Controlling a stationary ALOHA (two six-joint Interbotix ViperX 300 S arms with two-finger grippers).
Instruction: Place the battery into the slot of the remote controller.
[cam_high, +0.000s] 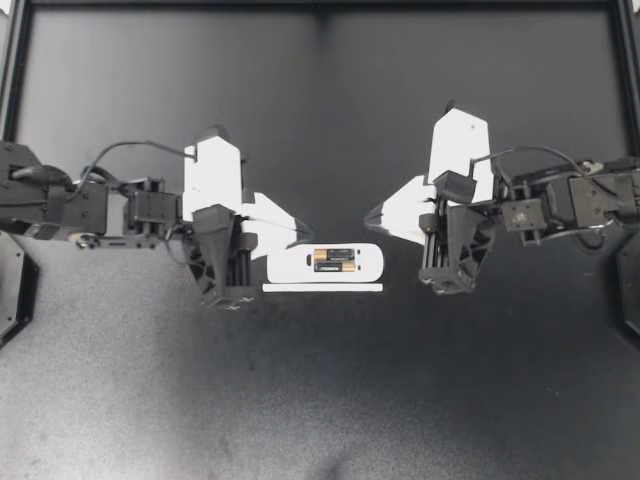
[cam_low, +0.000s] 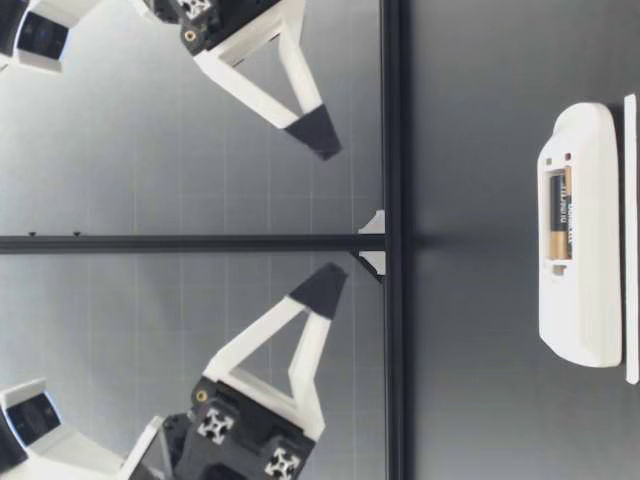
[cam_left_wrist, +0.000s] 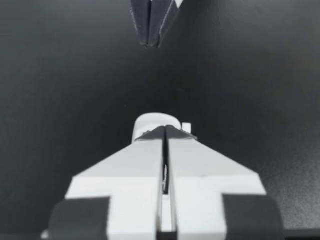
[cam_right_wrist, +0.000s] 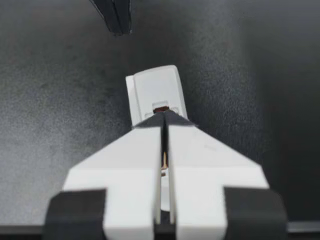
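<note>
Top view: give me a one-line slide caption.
White remote, two batteries in its open slot; my left claw and right claw hover shut over its ends.

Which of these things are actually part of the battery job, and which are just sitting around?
Part of the job:
- remote
- two batteries, lying in the remote's slot
- left gripper and right gripper, both shut and empty, above the table

Just lying about:
- thin white strip beside the remote; I cannot tell what it is
</note>
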